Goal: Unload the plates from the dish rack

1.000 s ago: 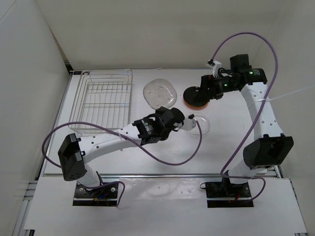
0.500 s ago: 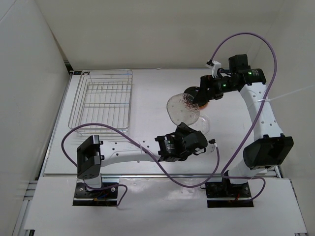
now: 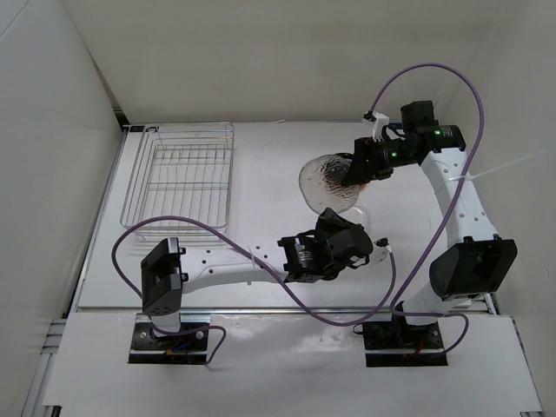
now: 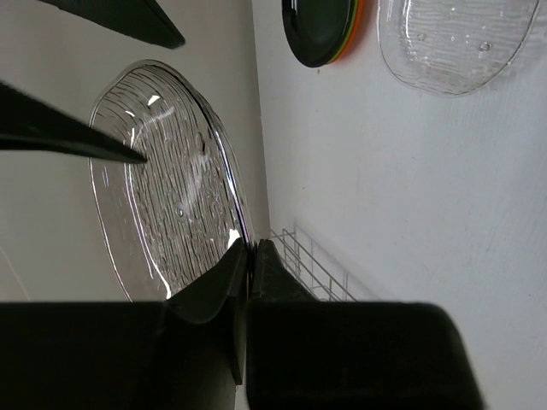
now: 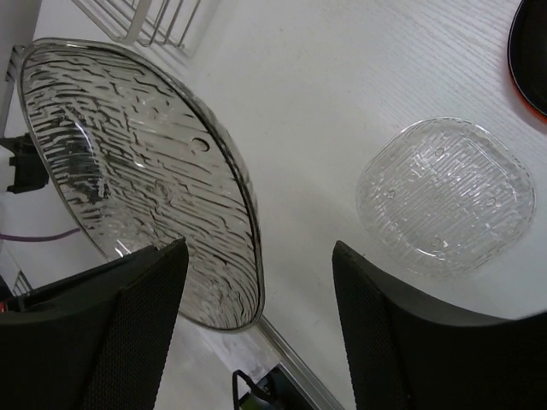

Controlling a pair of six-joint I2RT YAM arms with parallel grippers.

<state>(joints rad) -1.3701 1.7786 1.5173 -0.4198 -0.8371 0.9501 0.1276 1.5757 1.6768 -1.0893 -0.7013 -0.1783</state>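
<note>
My left gripper (image 3: 337, 221) is shut on the rim of the clear textured plate (image 3: 328, 181) and holds it tilted up above the table. In the left wrist view the shut fingertips (image 4: 248, 253) pinch the plate's (image 4: 162, 188) lower edge. My right gripper (image 3: 349, 169) is open at the plate's far side. In the right wrist view the plate's (image 5: 137, 171) edge lies between its spread fingers (image 5: 111, 333), not touching them. The dish rack (image 3: 182, 178) stands at the left with no plates in it. The black plate (image 4: 318, 30) lies above the orange one. The lime green plate's edge shows between them.
A second clear plate (image 5: 444, 196) lies flat on the table below the right gripper, beside the black and orange stack (image 5: 532, 51). The rack's wire side (image 4: 312, 269) shows behind the left fingers. White walls close in the left and far sides.
My left arm has swung right and nearer, carrying the clear textured plate from beside the rack to in front of the right gripper and tilting it up. The right gripper has barely moved.
</note>
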